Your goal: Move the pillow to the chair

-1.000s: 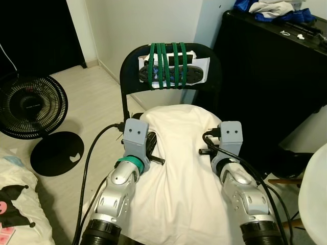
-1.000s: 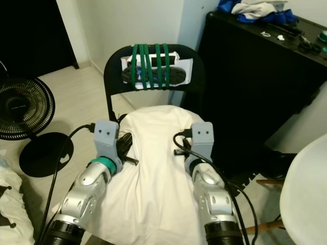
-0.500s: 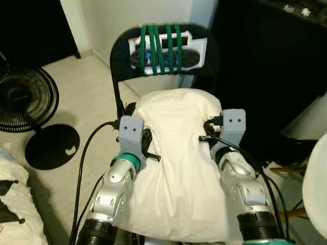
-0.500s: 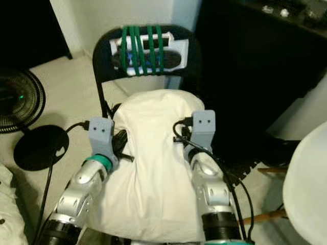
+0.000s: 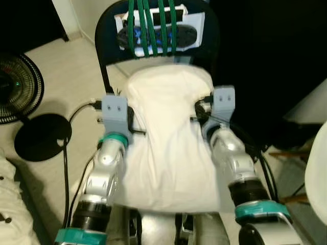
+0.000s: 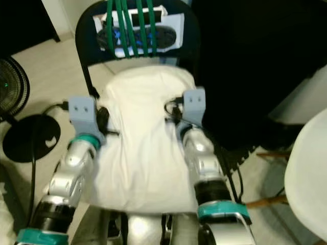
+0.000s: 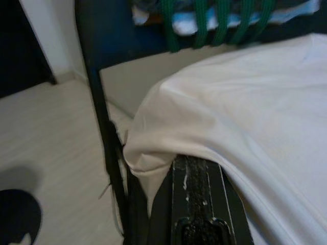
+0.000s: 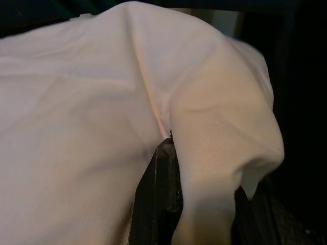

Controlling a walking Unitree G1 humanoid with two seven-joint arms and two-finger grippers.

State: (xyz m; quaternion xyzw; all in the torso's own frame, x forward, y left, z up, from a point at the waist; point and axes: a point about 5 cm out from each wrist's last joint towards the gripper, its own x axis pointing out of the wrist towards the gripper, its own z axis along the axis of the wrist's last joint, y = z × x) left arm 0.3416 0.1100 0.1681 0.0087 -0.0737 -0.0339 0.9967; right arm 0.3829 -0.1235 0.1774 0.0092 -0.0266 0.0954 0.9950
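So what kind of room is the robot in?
Probably a bedroom or spare room in a home. There is a black chair, a floor fan on pale flooring, and a white pillow carried between the left claw and right claw.

The setting was a room in a home, likely a bedroom. A pale floor [image 5: 61, 76] ran to a white wall with a skirting board at the upper left. A black pedestal fan [image 5: 18, 84] stood at the left edge, its round base [image 5: 41, 137] beside it. A black folding chair [image 5: 158, 30] filled the upper centre, and white bedding [image 5: 13, 204] showed at the lower left.
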